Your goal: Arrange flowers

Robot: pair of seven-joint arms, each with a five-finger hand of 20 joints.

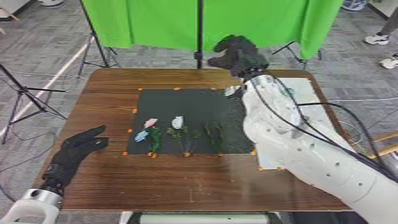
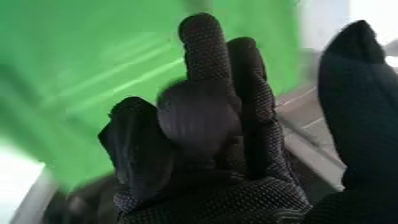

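On a dark square mat lie the artificial flowers: a pink bloom and a white bloom pointing away from the robot, a pale blue bloom nearer, and green stems beside them. They are probably laid out so each can be picked up singly; the small orange marks seem meant to fix the mat's position. The black-gloved right hand is raised towards the far edge, fingers only partly open and loosely bent, with nothing visible in its grasp, perhaps to keep clear of the blooms. Beside the mat, the black-gloved left hand waits with fingers spread. Beneath is a brown wooden table; beyond hangs a bright green curtain above grey carpet.
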